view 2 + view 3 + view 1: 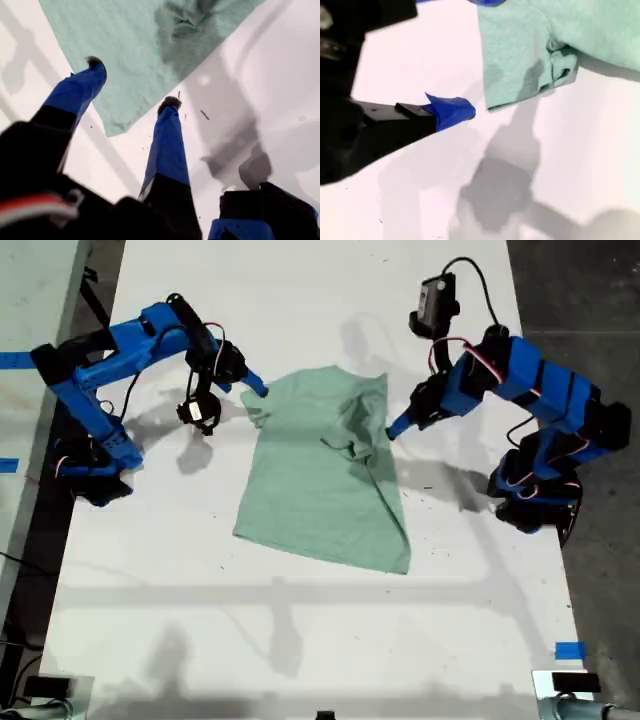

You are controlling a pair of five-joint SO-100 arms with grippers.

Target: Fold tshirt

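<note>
— Where is the shirt (pixel 325 480)?
— It lies flat on the white desk (pixel 300 640), between my two hands; part of it is folded over, so it looks bumpy in the middle.
— What is my first hand (pixel 132 82) doing?
— Its two blue fingers are wide apart; one tip is over the green cloth, the other is just at the cloth's edge, over the desk; a corner of the shirt sits between them.
— And my second hand (pixel 252 388)?
— It is low, just beside a sleeve (pixel 520 70); I see one finger (pixel 452 111) clearly, and it is not touching the sleeve; that hand is mostly apart.
</note>
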